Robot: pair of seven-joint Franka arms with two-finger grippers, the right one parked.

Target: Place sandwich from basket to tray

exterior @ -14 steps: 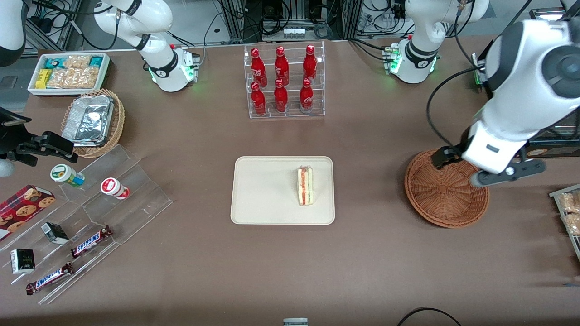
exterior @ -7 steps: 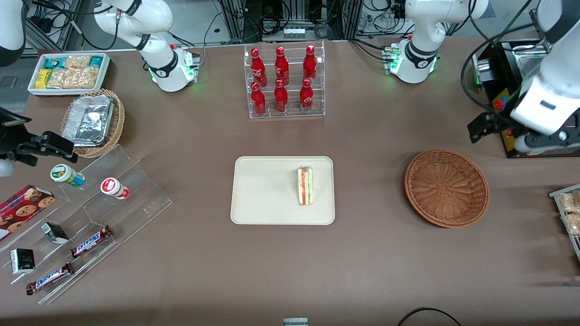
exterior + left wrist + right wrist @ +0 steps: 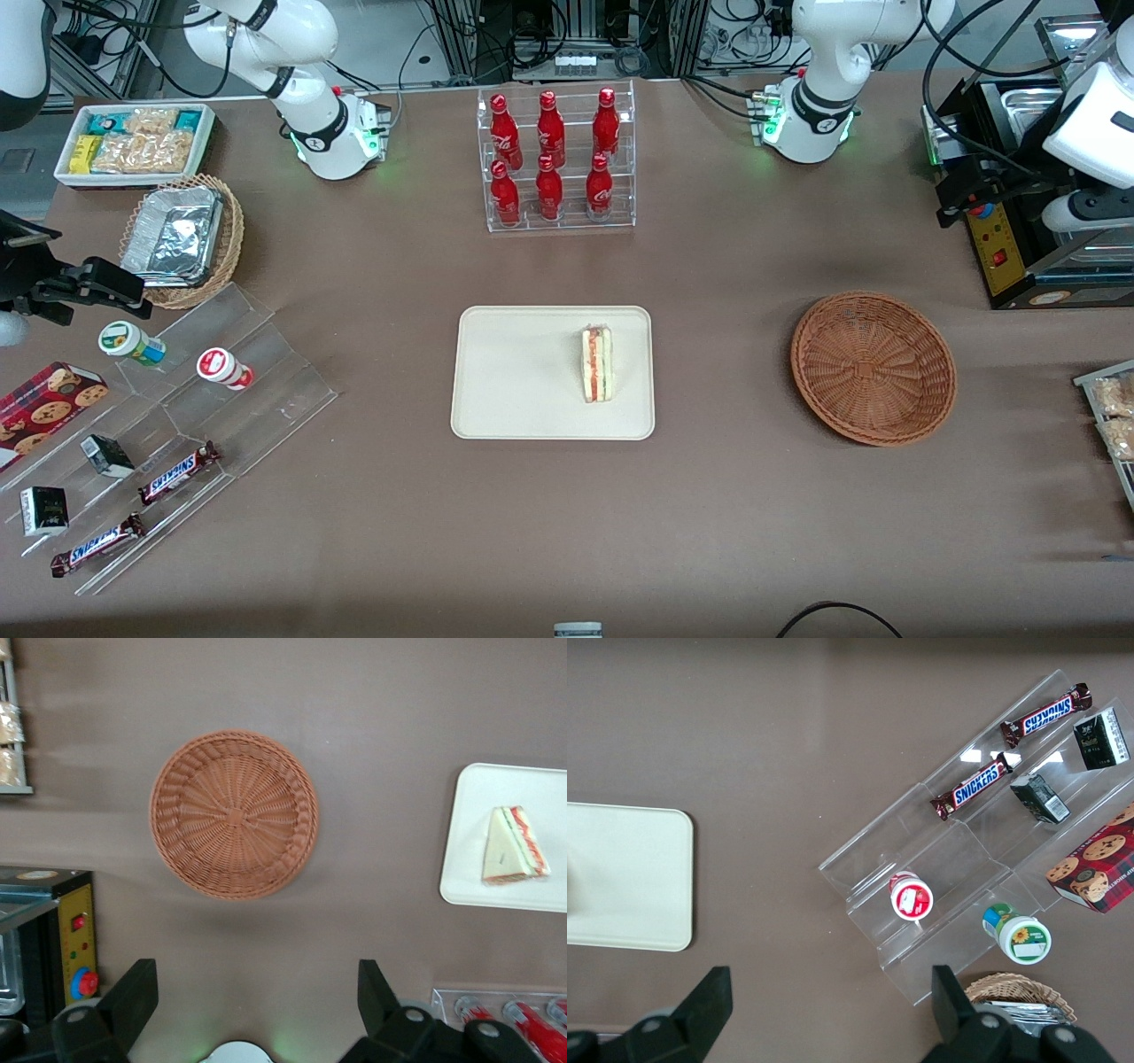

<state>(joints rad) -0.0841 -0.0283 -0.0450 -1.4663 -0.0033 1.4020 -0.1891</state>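
Sandwich (image 3: pixel 597 364) on tray (image 3: pixel 514 390), brown table (image 3: pixel 709 496), gripper (image 3: pixel 257 997) open.

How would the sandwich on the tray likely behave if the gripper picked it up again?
The sandwich looks like soft white bread, so it would probably squash under a firm pinch. Its stacked filling layers could slide apart. Standing on the tray as a narrow wedge, it might tip if nudged. The gripper is open, high above the basket.

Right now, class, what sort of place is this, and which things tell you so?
Probably a robotics lab staged as a snack counter: the open gripper above the brown table, a clear rack of red bottles, and a triangular sandwich on a cream tray.
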